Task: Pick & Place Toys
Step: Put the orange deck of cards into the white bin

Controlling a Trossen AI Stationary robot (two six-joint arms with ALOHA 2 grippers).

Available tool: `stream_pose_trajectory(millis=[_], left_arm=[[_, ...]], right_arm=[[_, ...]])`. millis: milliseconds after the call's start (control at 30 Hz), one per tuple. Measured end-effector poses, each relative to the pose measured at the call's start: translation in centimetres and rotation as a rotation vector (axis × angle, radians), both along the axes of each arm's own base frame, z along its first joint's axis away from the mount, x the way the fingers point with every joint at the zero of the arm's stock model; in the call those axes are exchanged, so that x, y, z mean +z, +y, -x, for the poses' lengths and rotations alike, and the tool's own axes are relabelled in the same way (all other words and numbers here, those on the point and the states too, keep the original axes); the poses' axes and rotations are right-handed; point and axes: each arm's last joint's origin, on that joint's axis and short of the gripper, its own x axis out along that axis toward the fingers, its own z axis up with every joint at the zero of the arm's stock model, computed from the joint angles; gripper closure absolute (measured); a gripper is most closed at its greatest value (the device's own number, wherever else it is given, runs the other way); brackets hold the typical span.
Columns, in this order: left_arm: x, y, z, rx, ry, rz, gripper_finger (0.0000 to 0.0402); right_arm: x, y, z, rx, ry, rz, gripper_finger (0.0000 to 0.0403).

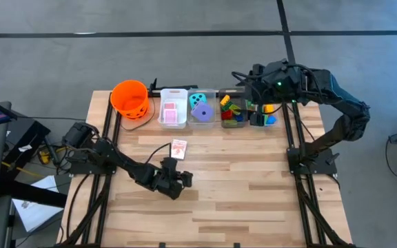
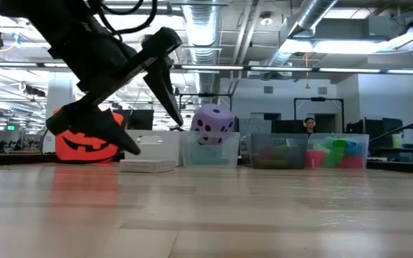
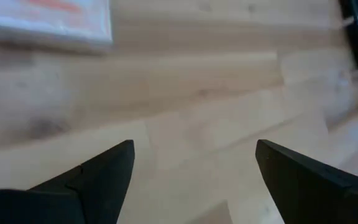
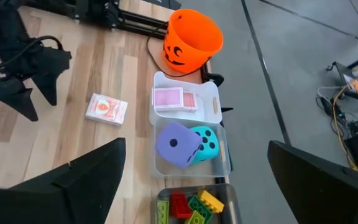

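Left claw (image 1: 173, 173): fingers apart, empty, above bare table (image 1: 253, 186), just short of the card pack.
Card pack (image 1: 178, 148): flat on table, near the white bin (image 1: 173, 109).
Right claw (image 1: 243, 81): fingers apart, empty, over the brick bin (image 1: 233, 111).

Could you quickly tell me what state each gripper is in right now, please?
Left gripper: open, empty, just short of the card pack on the table.
Right gripper: open, empty, above the bins.

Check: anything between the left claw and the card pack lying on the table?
Nothing. In the high view, only bare tabletop separates the open left claw from the card pack; the right wrist view agrees.
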Motion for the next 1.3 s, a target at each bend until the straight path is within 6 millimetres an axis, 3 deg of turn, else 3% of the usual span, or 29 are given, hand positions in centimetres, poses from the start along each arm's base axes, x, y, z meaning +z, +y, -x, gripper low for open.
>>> stream_pose_trajectory(millis=[133,433,600,767,967,1100,1200,1300], left_arm=[[-0.4,0.1,0.2,0.025,0.015,-0.063,0.0073],[-5.0,-0.2,-0.1,0.039,0.140,-0.130,0.0073],[-5.9,-0.4,0.0,0.067,0.132,-0.182,0.0073],[-4.2,-0.6,0.5,0.038,0.138,-0.118,0.0073],[-0.2,0.4,3.3,-0.033,0.307,-0.041,0.0073],[1.7,1.1,4.9,0.005,0.324,-0.100,0.0073],[1.8,1.4,4.6,0.033,0.286,-0.149,0.0073],[0.4,1.4,3.6,0.050,0.275,-0.174,0.0073]], right_arm=[[0.0,-0.4,0.1,-0.029,-0.007,-0.016,0.0020],[0.1,-0.6,0.1,-0.051,-0.022,-0.026,0.0020],[0.3,-0.7,-0.1,-0.051,-0.046,-0.023,0.0020],[0.3,-0.7,-0.1,-0.050,-0.049,-0.022,0.0020],[0.4,-0.7,-0.1,-0.045,-0.057,-0.015,0.0020],[0.4,-0.7,-0.1,-0.043,-0.057,-0.016,0.0020],[0.4,-0.7,-0.1,-0.043,-0.056,-0.017,0.0020],[0.4,-0.7,-0.1,-0.043,-0.055,-0.017,0.0020]])
